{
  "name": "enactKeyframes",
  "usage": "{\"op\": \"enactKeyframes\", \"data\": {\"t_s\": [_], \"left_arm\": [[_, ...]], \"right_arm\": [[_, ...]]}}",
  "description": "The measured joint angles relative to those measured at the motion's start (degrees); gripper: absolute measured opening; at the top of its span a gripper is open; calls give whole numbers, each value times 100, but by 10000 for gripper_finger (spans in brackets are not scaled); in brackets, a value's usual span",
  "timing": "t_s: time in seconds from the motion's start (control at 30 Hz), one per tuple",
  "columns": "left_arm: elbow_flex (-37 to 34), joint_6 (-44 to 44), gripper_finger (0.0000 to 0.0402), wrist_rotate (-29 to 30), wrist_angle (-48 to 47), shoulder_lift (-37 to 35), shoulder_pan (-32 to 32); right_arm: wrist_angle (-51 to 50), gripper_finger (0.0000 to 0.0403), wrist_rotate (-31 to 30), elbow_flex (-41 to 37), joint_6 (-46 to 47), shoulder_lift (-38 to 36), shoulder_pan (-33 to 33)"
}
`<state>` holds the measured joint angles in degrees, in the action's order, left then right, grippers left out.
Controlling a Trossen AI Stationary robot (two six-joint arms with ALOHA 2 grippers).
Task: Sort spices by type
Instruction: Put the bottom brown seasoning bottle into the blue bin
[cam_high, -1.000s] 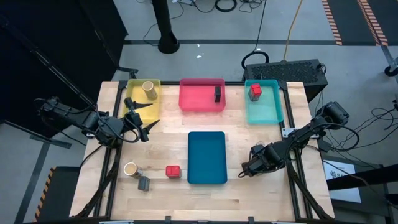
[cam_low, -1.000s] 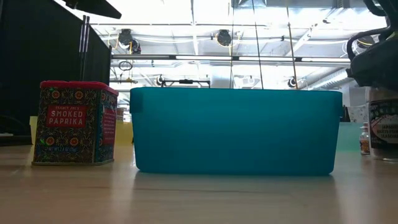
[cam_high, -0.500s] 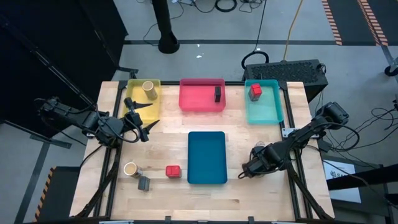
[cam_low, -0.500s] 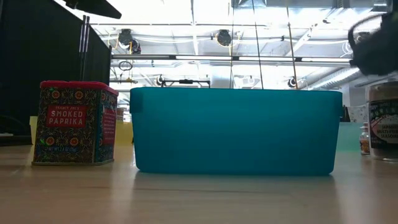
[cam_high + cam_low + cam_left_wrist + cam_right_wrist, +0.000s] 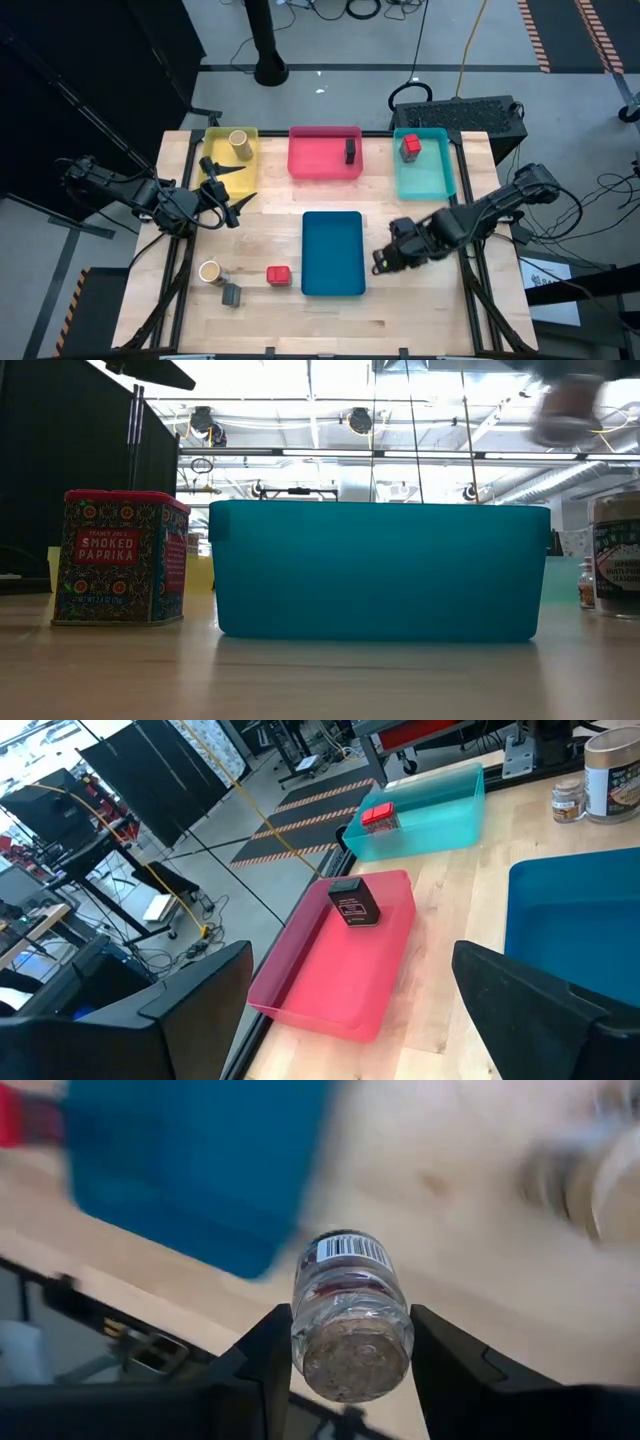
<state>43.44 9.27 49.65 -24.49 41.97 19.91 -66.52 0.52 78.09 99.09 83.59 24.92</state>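
Observation:
My right gripper (image 5: 384, 260) hovers beside the blue tray's (image 5: 333, 253) right edge, shut on a small glass spice jar (image 5: 350, 1295) with a barcode label. In the low view it is a blur (image 5: 565, 405) high above the table. My left gripper (image 5: 228, 196) waits open beside the yellow tray (image 5: 214, 168), which holds a tan jar (image 5: 238, 143). A dark box (image 5: 350, 150) stands in the red tray (image 5: 322, 165), and a red box (image 5: 410, 147) in the teal tray (image 5: 428, 178). A tan jar (image 5: 209, 271), a red paprika tin (image 5: 278, 275) and a grey box (image 5: 231, 294) stand near the table's near-left corner. My right gripper pinches the small jar by its sides (image 5: 300, 1330), one finger (image 5: 262, 1365) on each side. The fingers lie alongside the jar. A round speckled end (image 5: 352, 1363) faces the wrist camera. The jar is lifted clear of the table.
A taller labelled jar (image 5: 616, 555) and a tiny jar (image 5: 585, 585) stand on the table right of the blue tray (image 5: 380, 570). The paprika tin (image 5: 120, 558) stands left of it. The middle of the table between the trays is bare wood.
My right gripper has risen and moved toward the table's left, toward the blue tray, carrying the small jar up off the table. The taller jar to the right stayed where it was.

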Motion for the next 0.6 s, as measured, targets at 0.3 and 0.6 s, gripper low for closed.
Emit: {"op": "enactKeyframes", "data": {"t_s": [0.3, 0.6], "left_arm": [[0, -16, 350, 0, 2, 1, -1], [0, -56, 350, 0, -1, 1, 0]], "right_arm": [[65, 143, 7, 621, -2294, 477, -1242], [-492, 143, 255, 1598, -4114, 1508, -2038]]}}
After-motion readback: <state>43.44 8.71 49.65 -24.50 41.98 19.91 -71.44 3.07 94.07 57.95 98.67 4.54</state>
